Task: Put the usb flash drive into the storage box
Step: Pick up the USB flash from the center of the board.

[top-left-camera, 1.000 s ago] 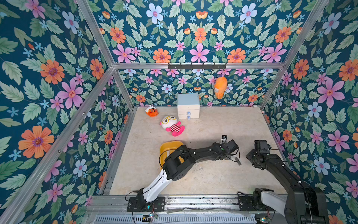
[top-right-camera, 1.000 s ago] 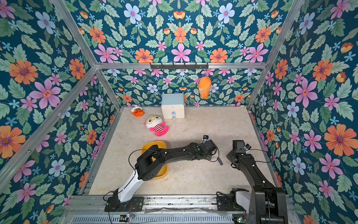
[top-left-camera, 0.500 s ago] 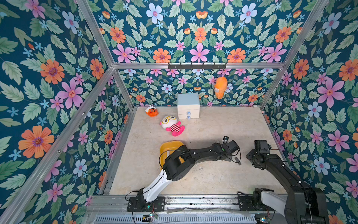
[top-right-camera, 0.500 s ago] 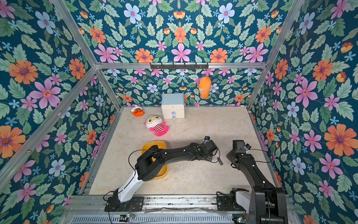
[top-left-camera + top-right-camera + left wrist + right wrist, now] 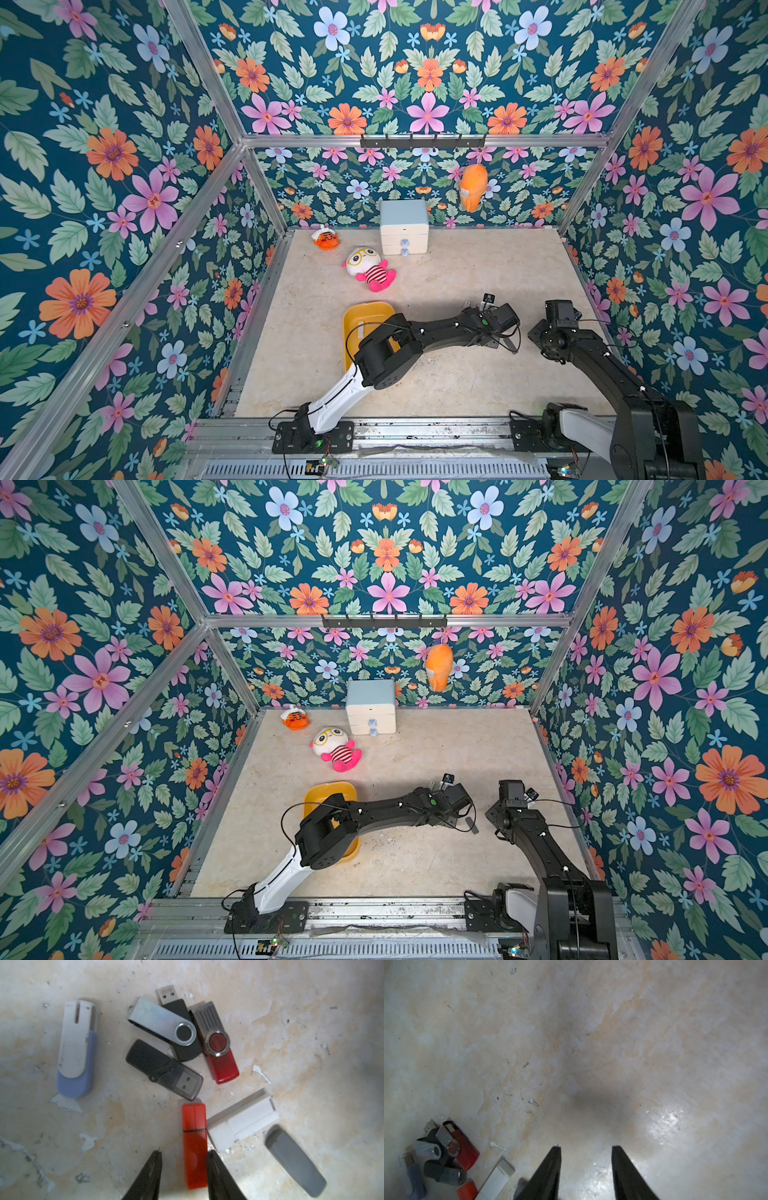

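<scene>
1. Seven USB flash drives lie loose on the worktop [image 5: 457, 270]. We take the orange-red flash drive [image 5: 194, 1126] as our landmark, since it looks like the intended pick.
2. Our left gripper [image 5: 184, 1154] sits low over the landmark's near end with its jaws parted and straddling it. One fingertip [image 5: 212, 1159] touches its long edge; the other stands just beside it, with bare worktop between. Nothing is clenched, so we call it released. We judge the jaws are set across the narrow width because that is the span they can close on.
3. The white flash drive [image 5: 243, 1122] appears to touch the landmark's side, close to the touching fingertip. We think the squeeze may nudge it.
4. The grey flash drive [image 5: 295, 1161] lies beyond the white one, apart from the landmark.
5. Our right gripper [image 5: 586, 1147] hovers over bare worktop near the landmark, jaws spread and holding nothing. It is probably parked clear of the pick.
6. The storage box [image 5: 368, 311] sits well apart from the landmark, partly under the left arm. No drive shows in its visible part.
</scene>
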You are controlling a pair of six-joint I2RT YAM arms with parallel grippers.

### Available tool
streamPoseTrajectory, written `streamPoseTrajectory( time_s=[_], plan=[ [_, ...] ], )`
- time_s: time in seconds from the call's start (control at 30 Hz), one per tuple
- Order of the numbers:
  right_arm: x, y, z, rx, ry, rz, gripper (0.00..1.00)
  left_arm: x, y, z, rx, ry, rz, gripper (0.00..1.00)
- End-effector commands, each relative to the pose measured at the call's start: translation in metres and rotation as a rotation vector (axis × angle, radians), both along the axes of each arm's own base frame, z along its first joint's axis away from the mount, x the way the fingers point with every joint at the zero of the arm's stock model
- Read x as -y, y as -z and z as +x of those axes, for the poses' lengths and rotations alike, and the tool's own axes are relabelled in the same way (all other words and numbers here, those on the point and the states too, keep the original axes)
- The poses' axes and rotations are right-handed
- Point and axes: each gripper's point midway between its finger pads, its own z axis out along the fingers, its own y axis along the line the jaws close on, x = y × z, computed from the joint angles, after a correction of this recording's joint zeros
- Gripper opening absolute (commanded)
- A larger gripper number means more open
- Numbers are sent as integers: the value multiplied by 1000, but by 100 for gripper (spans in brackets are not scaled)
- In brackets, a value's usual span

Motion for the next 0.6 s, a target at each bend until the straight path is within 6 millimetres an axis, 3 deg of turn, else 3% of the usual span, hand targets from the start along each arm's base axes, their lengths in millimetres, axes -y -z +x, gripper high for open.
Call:
streamPoseTrajectory(
  time_s=[0.0,0.13,0.3,0.57],
  plan=[
    [1,-1,2,5,-8,-11,46,-72,37,-22,-103,6,305,41],
    [1,-1,2,3,-10,-9,46,-67,34,-21,-106,36,275,40],
    [1,-1,2,5,-10,-10,46,-47,32,-21,-116,113,222,42],
    [1,-1,2,2,-9,-10,46,-33,14,-15,-48,300,219,55]
  ],
)
